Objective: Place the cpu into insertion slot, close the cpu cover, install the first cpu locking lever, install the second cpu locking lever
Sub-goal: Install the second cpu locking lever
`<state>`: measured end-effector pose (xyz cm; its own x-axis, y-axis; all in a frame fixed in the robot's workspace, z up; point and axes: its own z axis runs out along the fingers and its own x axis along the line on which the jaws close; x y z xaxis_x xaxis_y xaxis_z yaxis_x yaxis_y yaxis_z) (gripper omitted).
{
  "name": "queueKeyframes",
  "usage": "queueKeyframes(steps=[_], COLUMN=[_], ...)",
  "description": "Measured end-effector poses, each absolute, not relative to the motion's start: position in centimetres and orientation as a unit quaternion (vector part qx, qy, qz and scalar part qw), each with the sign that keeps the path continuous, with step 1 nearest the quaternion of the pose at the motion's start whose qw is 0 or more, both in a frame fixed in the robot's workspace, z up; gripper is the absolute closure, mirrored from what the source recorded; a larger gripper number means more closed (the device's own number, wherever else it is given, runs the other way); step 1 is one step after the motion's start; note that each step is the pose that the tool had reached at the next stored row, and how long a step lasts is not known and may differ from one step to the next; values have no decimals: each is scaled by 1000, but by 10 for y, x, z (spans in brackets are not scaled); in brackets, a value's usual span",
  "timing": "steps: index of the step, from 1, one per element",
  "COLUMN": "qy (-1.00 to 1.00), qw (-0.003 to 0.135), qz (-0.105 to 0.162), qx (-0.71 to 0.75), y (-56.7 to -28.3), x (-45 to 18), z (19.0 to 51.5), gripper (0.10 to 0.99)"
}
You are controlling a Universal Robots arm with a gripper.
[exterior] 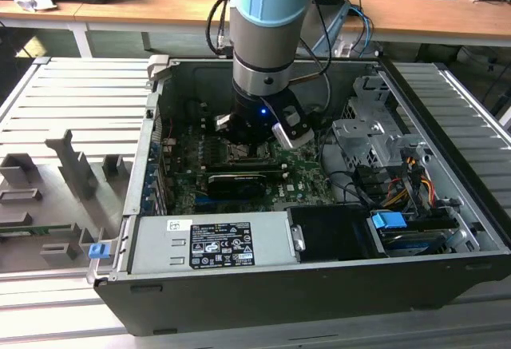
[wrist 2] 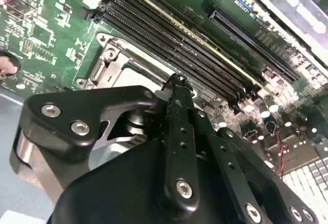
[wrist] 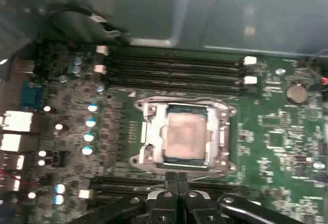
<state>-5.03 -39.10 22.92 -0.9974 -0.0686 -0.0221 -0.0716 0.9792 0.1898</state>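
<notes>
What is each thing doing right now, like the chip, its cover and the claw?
cpu: lying flat in the slot.
slot: filled by the cpu.
cover: down flat, framing the cpu.
claw: shut, holding nothing, right beside the slot.
computer case: on its side, open.

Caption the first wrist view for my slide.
Chip seated in its socket, metal cover down, closed hand beside it.
</notes>
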Motion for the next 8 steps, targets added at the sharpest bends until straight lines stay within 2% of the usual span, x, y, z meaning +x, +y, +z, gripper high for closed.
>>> queueKeyframes(steps=[1,8], qy=[994,994], qw=[7,7], qz=[96,102], qx=[-42,-46], y=[-391,-398], x=[-53,-61], z=[217,217], gripper=[980,980])
